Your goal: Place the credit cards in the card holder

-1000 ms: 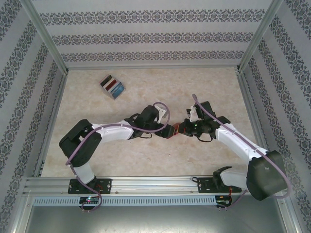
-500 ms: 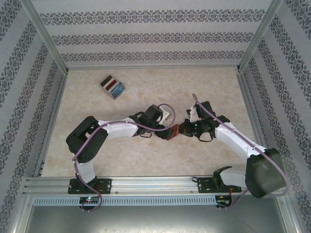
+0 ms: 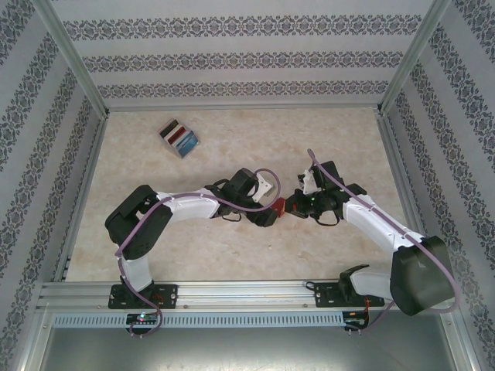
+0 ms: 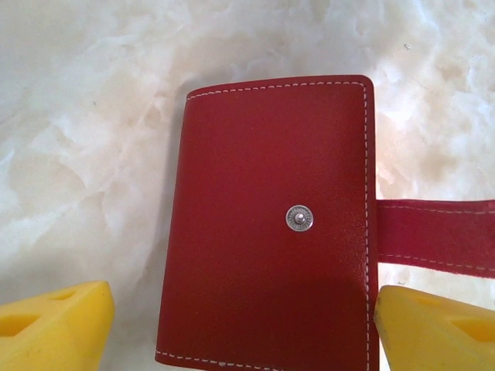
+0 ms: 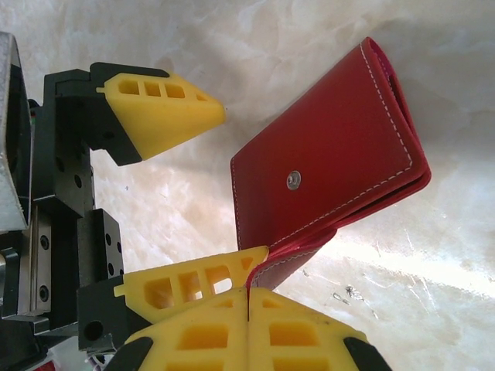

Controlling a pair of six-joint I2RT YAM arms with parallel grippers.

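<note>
Right fingers (image 5: 309, 336) clamp the card holder's (image 5: 325, 162) snap tab (image 4: 437, 236), anchoring it. Left fingers (image 4: 54, 328) straddle it, spread wide for grasping

Both arms bent inward, wrists nearly meeting. Left pincer (image 3: 267, 214) spread wide, aimed downward. Right pincer (image 5: 247, 305) pressed closed, pinching card holder (image 5: 332, 162) strap.

Surface: table (image 3: 340, 139), with a pale marbled top.
Table, far-left part: grey slotted stand (image 3: 168, 130) stood there, holding credit cards (image 3: 184, 139).
Table, middle: red card holder (image 3: 280, 206); contact with the top was unclear.
</note>
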